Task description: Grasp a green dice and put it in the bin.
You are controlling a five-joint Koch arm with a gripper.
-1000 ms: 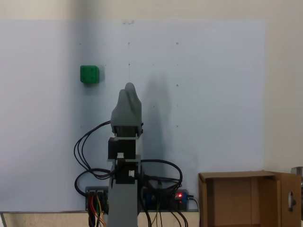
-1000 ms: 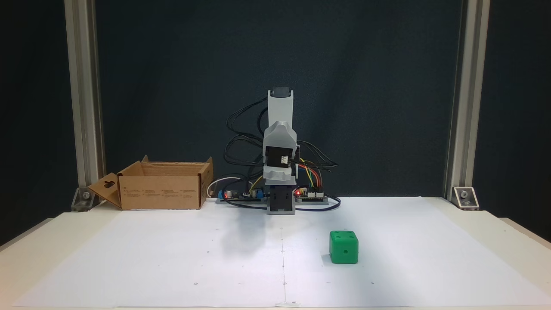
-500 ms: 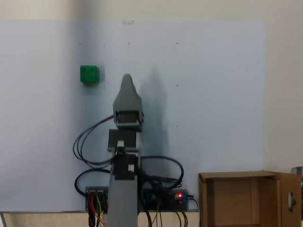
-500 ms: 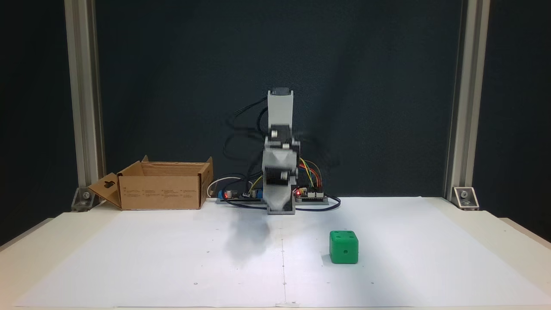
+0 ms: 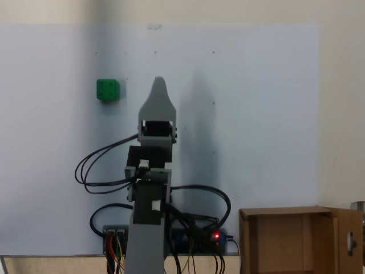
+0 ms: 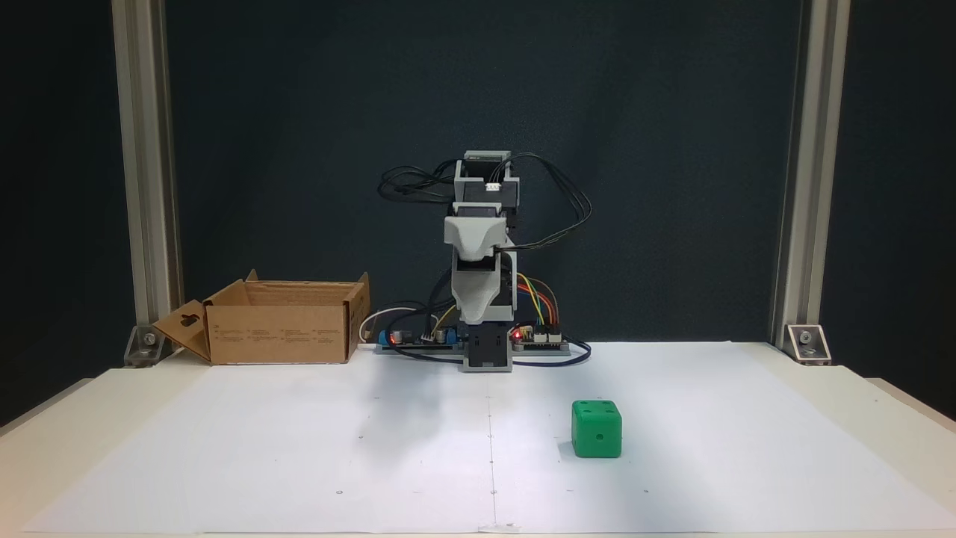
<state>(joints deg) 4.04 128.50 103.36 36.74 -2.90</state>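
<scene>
The gripper [image 5: 158,85] is up in the air, out in front of the arm's base. It points toward the far end of the white paper [image 5: 256,114] in the view from above. Its two jaws line up one behind the other, and it is part open. It holds nothing.

The green dice [image 5: 108,90] sits flat on the paper, to the left of the gripper tip in the view from above and apart from it. In the front view the green dice [image 6: 597,428] is to the right of the arm and nearer the camera. The bin [image 6: 280,321] stands well away from the dice, at the far left in the front view, beside the arm's base.

What could go wrong? The gripper has to swing sideways and come down over the dice. If it comes down a bit off, a jaw could bump the dice and push it away. The dice looks smooth and hard, so a weak or crooked squeeze could let it slip out. The bin's flaps stand up, so a low carry could hit one.
</scene>
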